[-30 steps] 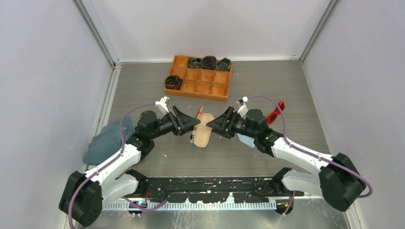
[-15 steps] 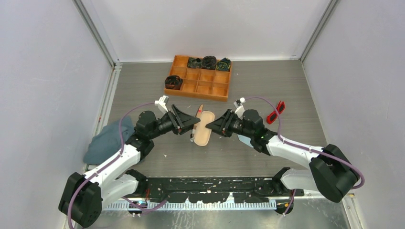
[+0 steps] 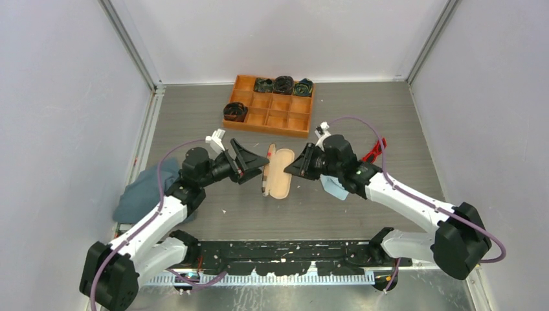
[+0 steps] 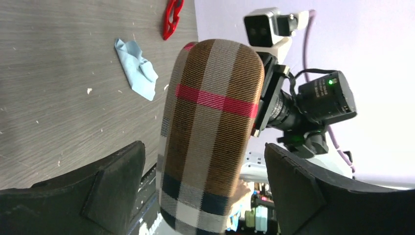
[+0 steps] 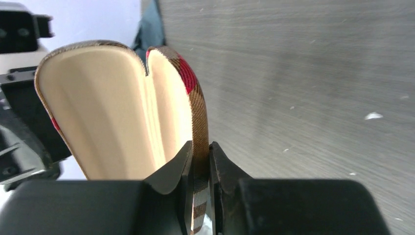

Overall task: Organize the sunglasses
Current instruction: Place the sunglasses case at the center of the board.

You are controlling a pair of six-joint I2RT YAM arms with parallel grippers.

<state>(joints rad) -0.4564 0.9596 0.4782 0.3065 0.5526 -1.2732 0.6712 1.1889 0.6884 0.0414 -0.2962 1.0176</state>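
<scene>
Left claw (image 3: 257, 170) widened, gripping nothing; right claw (image 5: 200, 161) now pinches plaid case (image 5: 112, 107).

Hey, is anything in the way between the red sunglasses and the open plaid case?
Yes. The right arm lies between the sunglasses and the plaid case, with the right gripper shut on one shell's edge. Inside the case only bare lining shows.

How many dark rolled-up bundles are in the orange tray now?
4. In the tray, three bundles fill the back row's right three compartments; the fourth sits at the left edge, in a nearer row. None seem hidden.
</scene>
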